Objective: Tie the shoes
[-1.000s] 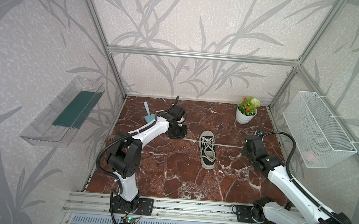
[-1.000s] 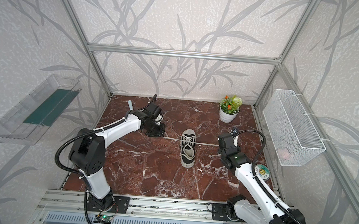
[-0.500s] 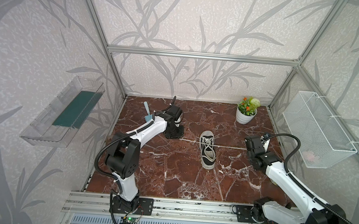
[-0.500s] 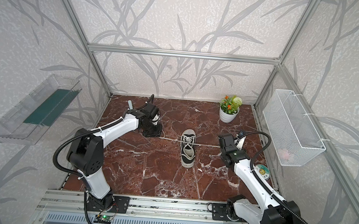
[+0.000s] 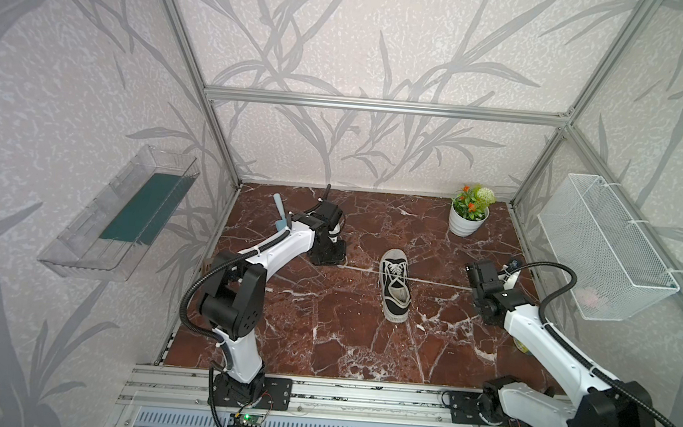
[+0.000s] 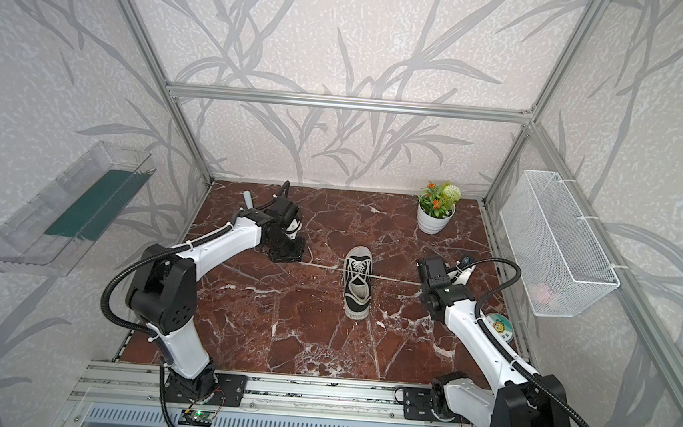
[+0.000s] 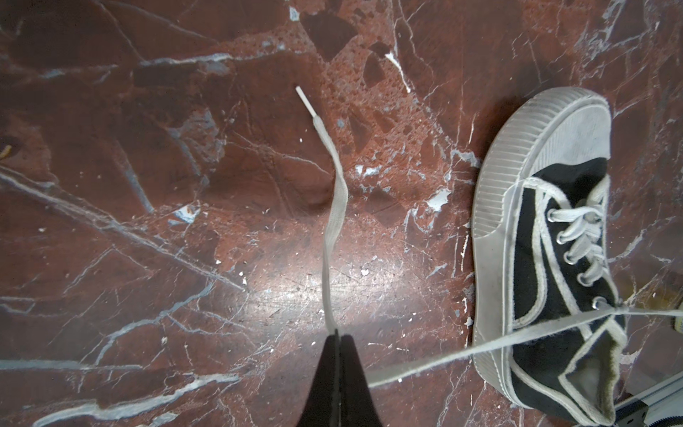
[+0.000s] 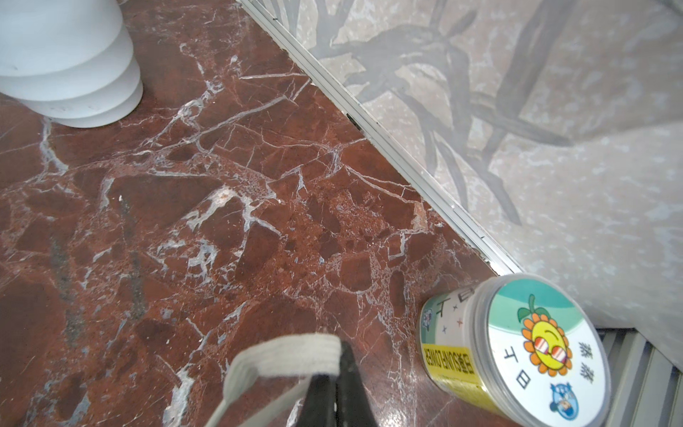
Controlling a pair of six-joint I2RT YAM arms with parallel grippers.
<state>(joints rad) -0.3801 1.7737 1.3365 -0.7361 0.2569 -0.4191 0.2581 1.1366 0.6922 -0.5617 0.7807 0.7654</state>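
You have open marble on the table (image 5: pixel 321 338) from the shoe forward to the front rail (image 5: pixel 359 395), and more between the shoe and the left arm. The right side is tighter. Your right hand (image 8: pixel 337 364) works near the right edge strip, and a canister with a sunflower lid (image 8: pixel 517 351) stands just beside that strip. A white plant pot (image 5: pixel 466 224) sits in the back right corner. On the right wall a wire basket (image 5: pixel 580 225) holds a small pink thing (image 5: pixel 591 300) that is too small to make out. On the left wall a clear tray (image 5: pixel 90 261) holds a dark green pad (image 5: pixel 144 207). The shoe (image 5: pixel 396 285) lies a little right of the table's middle, toe toward the back wall and heel toward the rail. It is black canvas with a white ribbed sole, a white toe cap and a pale lining. Its laces run out taut to both sides in a nearly straight line. Your left hand (image 7: pixel 338 338) is pressed together on the left lace (image 7: pixel 332 207), whose free tip lies on the marble beyond the fingers. Your right hand is pressed together on the right lace (image 8: pixel 281 347), which is folded into a short loop at the fingertips.
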